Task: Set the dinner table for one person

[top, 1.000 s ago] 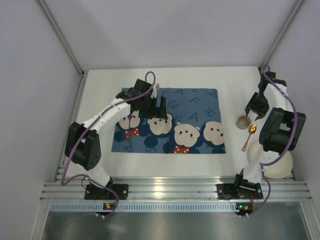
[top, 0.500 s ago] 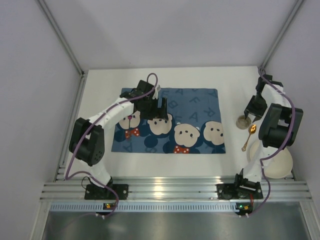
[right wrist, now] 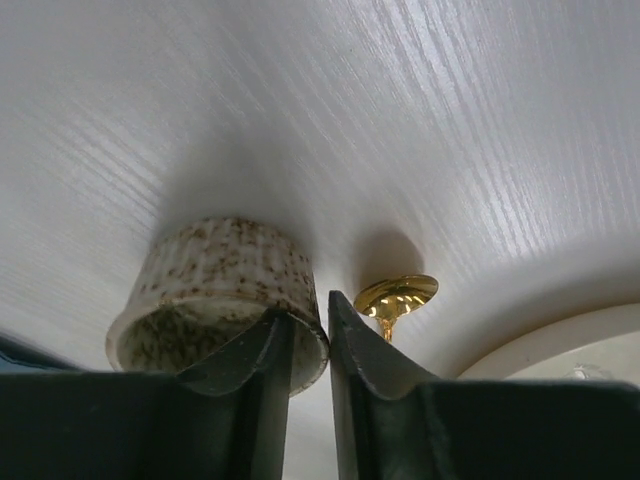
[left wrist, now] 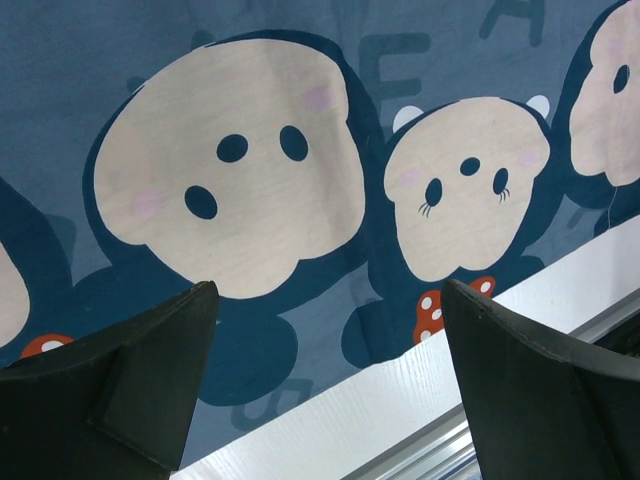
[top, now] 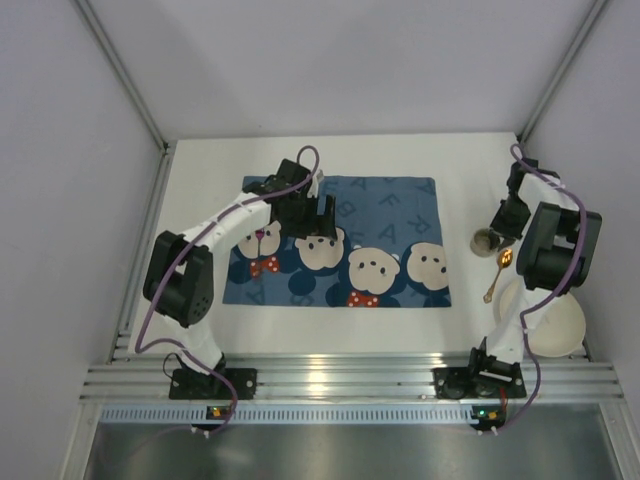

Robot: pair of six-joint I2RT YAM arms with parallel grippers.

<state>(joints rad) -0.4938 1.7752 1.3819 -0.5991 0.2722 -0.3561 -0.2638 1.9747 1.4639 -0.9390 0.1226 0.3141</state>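
Observation:
The white dinner table (top: 200, 200) carries a blue cartoon-print placemat (top: 340, 240) at its middle. My left gripper (top: 318, 215) hovers low over the mat's left half, open and empty; the left wrist view shows its jaws (left wrist: 328, 300) wide apart over the mat (left wrist: 230, 200) and the table's near strip (left wrist: 380, 400). My right gripper (top: 497, 228) is shut on the rim of a small speckled cup (top: 486, 241), one finger inside and one outside (right wrist: 310, 305). The cup (right wrist: 215, 275) stands on the table. A gold spoon (top: 497, 272) lies just beside it (right wrist: 398, 295).
A cream plate (top: 545, 320) sits at the near right, partly under the right arm, its rim showing in the right wrist view (right wrist: 560, 345). White walls close the table on three sides. A metal rail (top: 350, 380) runs along the near edge.
My right gripper has come down toward the cup and closed on its rim. The left arm's elbow has shifted slightly; its gripper stays over the mat.

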